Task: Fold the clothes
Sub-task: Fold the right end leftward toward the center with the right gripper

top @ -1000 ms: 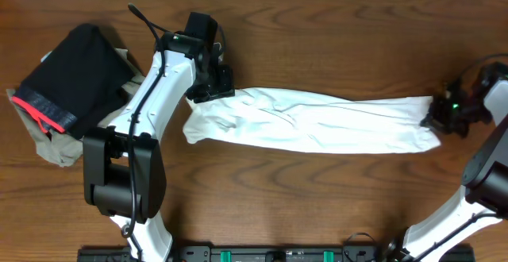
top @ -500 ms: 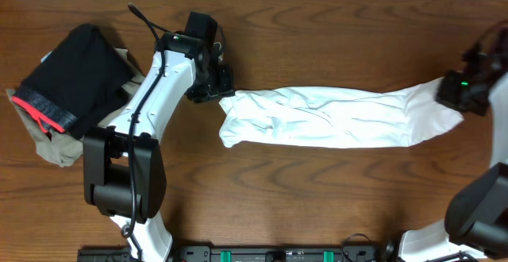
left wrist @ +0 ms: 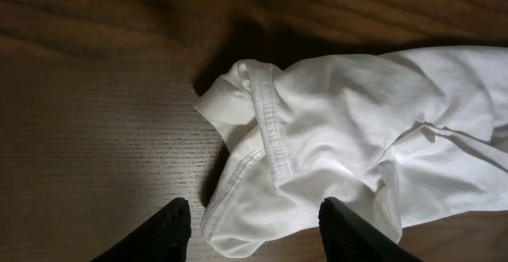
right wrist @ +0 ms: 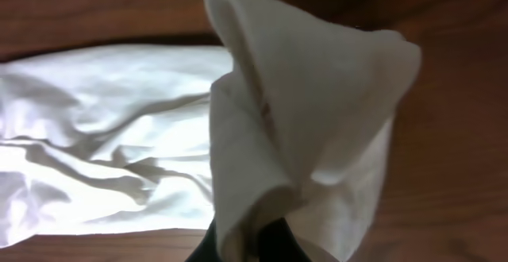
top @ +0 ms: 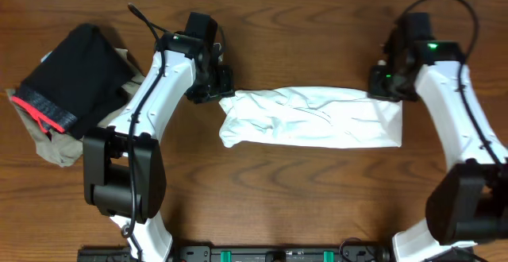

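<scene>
Two grippers | right gripper (top: 383, 86) clamped on T-shirt (top: 309, 117) right end, has carried it leftward | left gripper (left wrist: 254, 226) fingers apart, nothing between them

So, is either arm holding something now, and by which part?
The right gripper holds the white T-shirt by the end on its side, lifted up. The left gripper is open above the other end, holding nothing.

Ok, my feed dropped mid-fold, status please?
Left gripper open, over one end of T-shirt. Right gripper shut on opposite end, cloth lifted. Black garment and tan garment piled far left, apart from it.
</scene>
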### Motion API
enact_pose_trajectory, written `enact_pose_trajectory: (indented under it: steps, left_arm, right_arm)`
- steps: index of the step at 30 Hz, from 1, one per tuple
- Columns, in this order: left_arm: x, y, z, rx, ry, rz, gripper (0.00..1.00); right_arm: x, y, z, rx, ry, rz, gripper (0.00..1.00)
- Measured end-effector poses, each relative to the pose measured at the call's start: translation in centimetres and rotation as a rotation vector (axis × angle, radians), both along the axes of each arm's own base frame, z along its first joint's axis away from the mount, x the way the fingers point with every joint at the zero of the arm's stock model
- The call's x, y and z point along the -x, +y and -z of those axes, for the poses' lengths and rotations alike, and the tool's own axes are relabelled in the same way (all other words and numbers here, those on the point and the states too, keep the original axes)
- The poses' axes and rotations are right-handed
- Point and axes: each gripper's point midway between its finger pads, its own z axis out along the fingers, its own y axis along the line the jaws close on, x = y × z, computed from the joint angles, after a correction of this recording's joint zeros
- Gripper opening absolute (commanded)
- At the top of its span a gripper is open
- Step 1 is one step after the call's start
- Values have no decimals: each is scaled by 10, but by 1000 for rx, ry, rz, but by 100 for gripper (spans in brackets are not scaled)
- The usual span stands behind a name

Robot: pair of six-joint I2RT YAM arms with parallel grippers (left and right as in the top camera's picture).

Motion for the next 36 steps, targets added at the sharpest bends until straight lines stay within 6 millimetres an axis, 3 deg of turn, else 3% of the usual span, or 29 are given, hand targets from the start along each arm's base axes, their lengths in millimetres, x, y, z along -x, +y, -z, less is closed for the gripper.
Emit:
enact_pose_trajectory:
  steps: [6, 14, 16, 21, 31, 36]
  left_arm:
    - [0, 0, 0, 0, 0, 0, 55]
    - [0, 0, 0, 0, 0, 0, 55]
    - [0, 0, 0, 0, 0, 0, 55]
    - [0, 0, 0, 0, 0, 0, 55]
    - [0, 0, 0, 0, 0, 0, 55]
    - [0, 0, 0, 0, 1, -1, 56]
  right_arm:
    - [2, 30, 29, 11, 78, -42, 1]
    - [6, 55, 65, 32, 154, -95, 1]
    - [5, 59, 68, 36, 154, -107, 2]
    - [5, 66, 68, 36, 146, -114, 14]
    - [-2, 72, 68, 31, 111, -146, 11]
    - [-8, 96, 65, -77, 77, -300, 14]
